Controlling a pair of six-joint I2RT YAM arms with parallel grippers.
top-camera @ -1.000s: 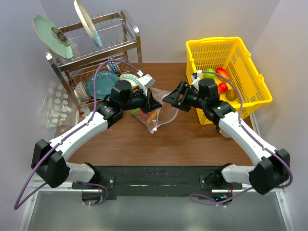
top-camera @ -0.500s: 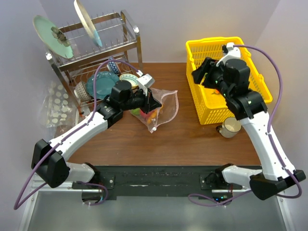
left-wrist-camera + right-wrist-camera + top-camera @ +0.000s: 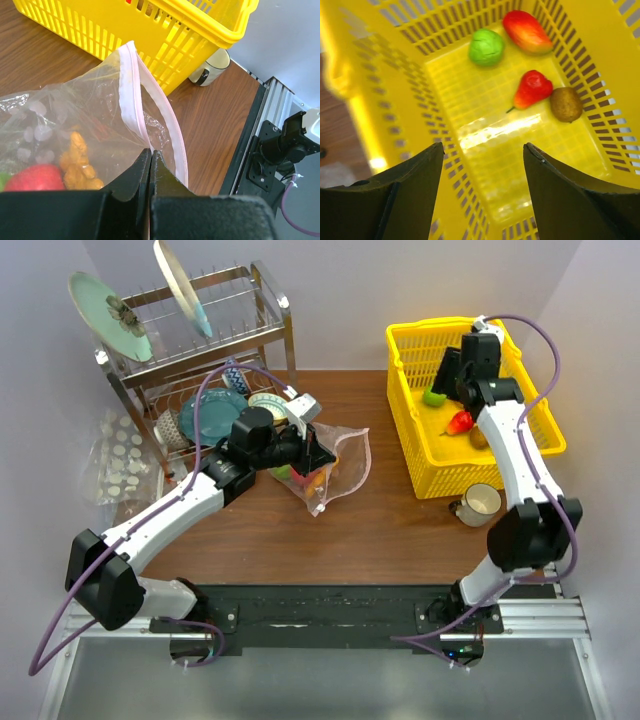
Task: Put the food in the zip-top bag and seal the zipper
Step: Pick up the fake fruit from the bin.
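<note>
Left gripper (image 3: 151,154) clamped tight on bag (image 3: 75,115) at its zipper (image 3: 161,107), right gripper (image 3: 482,146) stood wide, empty, over basket (image 3: 380,90), four pieces of food (image 3: 532,89) lay inside.

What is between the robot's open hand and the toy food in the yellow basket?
Nothing. In the right wrist view, only the bare floor of the yellow basket shows between the open right hand and the four toy foods.

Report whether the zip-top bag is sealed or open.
Open: the two pink strips of the zipper gape apart where the left gripper pinches the zip-top bag.
</note>
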